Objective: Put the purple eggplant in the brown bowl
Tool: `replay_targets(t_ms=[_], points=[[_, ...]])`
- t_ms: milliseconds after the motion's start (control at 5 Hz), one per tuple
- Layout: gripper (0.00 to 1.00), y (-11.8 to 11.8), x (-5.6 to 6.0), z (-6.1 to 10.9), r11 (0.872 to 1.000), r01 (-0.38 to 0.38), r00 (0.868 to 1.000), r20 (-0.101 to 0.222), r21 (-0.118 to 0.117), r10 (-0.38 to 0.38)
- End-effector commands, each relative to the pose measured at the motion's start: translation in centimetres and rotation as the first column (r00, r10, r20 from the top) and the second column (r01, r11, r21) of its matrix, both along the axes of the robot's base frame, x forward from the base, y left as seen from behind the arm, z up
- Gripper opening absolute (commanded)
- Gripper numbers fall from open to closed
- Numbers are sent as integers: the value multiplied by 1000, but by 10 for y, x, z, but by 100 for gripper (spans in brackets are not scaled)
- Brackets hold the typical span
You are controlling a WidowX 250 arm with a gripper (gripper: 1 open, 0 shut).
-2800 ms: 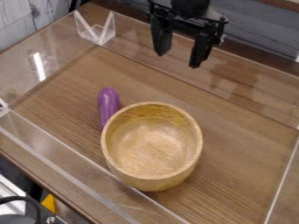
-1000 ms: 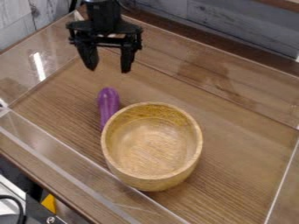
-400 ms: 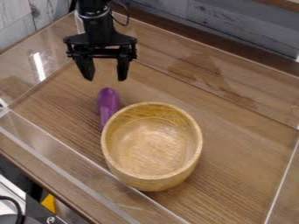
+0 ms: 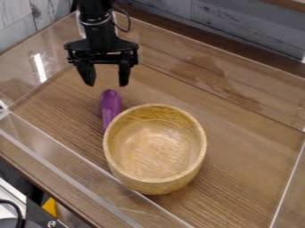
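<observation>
Hovering arm vert, jaws wide, nothing held | gripper (image 4: 103,75) just above purple eggplant (image 4: 110,108) | clear of brown bowl (image 4: 155,148)

One purple eggplant (image 4: 110,106) — one brown bowl (image 4: 155,147) — one end effector (image 4: 103,76).

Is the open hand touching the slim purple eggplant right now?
Apart. The camera view shows the hand open above the slim purple eggplant, wood visible between them.
</observation>
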State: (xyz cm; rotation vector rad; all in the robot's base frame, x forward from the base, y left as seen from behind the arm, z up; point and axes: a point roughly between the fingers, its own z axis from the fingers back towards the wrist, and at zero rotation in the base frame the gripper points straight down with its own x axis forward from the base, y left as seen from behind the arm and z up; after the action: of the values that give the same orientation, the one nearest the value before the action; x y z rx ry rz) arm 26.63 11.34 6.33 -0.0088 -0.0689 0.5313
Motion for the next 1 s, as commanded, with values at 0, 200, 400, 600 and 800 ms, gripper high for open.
replay_targets(t_ms=[0, 200, 400, 600, 800], points=[[100, 5, 2, 5, 1000, -13, 1000, 29, 12, 12], [100, 5, 2, 4, 1000, -18, 999, 30, 5, 18], [100, 6, 3, 2, 1000, -23, 999, 31, 0, 23], [100, 6, 5, 1, 1000, -29, 999, 33, -5, 29], [100, 7, 7, 0, 999, -34, 999, 39, -10, 34]])
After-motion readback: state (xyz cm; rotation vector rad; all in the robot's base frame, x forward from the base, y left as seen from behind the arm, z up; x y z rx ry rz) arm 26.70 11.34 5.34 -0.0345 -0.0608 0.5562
